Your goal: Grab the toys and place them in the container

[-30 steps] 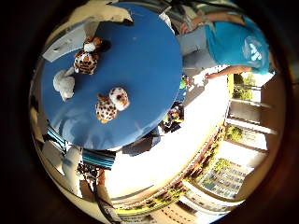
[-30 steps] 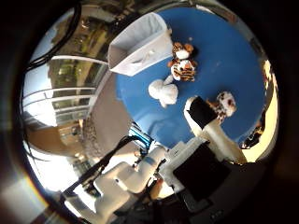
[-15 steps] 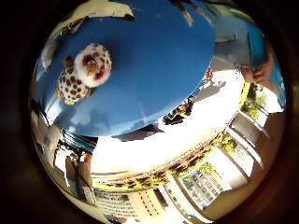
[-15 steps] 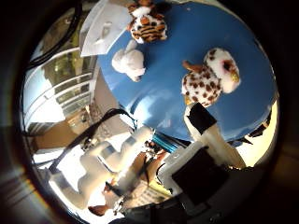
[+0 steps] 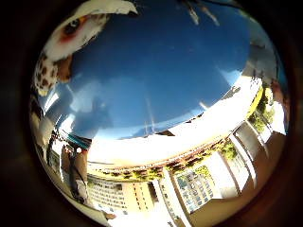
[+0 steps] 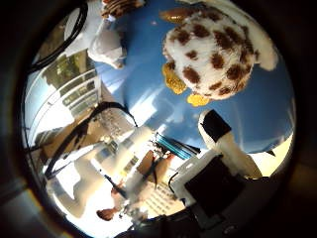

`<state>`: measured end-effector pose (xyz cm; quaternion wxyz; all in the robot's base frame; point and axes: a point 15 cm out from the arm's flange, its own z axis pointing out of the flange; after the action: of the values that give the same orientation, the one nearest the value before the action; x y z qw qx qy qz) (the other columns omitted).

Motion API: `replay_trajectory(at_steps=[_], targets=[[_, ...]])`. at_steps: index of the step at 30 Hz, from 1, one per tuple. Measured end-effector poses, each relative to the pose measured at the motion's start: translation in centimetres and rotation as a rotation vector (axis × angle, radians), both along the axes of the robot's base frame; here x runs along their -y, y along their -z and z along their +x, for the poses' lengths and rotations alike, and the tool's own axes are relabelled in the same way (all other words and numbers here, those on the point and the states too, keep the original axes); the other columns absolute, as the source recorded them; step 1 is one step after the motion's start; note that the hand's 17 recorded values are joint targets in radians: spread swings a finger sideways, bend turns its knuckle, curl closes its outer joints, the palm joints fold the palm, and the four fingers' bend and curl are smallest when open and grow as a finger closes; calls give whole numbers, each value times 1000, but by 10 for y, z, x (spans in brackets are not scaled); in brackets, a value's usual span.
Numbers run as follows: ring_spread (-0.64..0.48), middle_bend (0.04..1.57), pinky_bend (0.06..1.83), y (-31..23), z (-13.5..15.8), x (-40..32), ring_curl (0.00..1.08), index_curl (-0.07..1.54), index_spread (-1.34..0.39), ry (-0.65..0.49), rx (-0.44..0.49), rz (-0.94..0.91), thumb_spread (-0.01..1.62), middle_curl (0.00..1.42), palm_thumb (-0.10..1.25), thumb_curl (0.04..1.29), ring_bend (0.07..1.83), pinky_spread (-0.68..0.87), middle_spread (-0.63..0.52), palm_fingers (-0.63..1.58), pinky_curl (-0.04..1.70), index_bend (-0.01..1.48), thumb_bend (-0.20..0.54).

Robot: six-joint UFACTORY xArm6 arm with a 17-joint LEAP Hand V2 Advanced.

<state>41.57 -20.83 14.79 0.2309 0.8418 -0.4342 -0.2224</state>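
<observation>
On the blue desk (image 5: 156, 71), a small white toy (image 6: 106, 45) lies off to one side with a striped toy (image 6: 119, 6) just beyond it. The spotted toy (image 6: 215, 54) fills much of the thumb-side view, so it sits close under the palm. The hand (image 6: 220, 131) shows one finger reaching toward that toy without touching it; it holds nothing, and looks fairly open. To grasp well, I would centre the palm over the toy's body, then curl the fingers around its middle. The container is partly in view.
</observation>
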Motion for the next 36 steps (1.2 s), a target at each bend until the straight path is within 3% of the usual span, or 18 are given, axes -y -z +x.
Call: replay_trajectory(at_steps=[4,7,8,10,13,14,18,20,26,36], targets=[[226,124,464,16,-11,-1,328,334,-261,-38,-16,-59,1041,278,776,380,275,405,9,131,200,237,-29],[211,37,529,27,-15,-4,358,352,-238,-57,-12,-67,1037,226,787,384,426,390,10,258,205,297,-26],[176,319,486,30,-16,-6,367,330,-244,-62,-10,-65,1032,298,802,391,485,368,-40,531,178,219,-23],[155,430,478,36,-17,-8,405,334,-262,-72,-3,-62,1030,348,816,399,585,337,-64,658,181,179,-22],[117,671,474,38,-18,-11,542,289,-338,-84,21,-57,1019,456,836,414,921,306,-109,790,179,74,-23],[93,734,486,36,-19,-12,582,290,-371,-88,32,-56,1017,493,851,422,1014,304,-131,826,176,130,-19],[19,895,740,25,-20,-11,694,300,-498,-90,96,-47,1005,612,885,454,1186,305,-200,988,221,226,-18],[-19,971,976,14,-21,-6,736,314,-573,-61,146,-39,1001,677,923,482,1208,301,-226,1069,293,263,-9],[-85,1091,1401,-32,-29,-17,820,392,-756,-6,222,3,1032,827,1017,560,1271,238,-259,1025,487,396,-1],[-134,1221,1615,-138,-73,-80,901,603,-980,36,240,96,1087,1002,996,650,1398,146,-276,853,663,582,-16]])
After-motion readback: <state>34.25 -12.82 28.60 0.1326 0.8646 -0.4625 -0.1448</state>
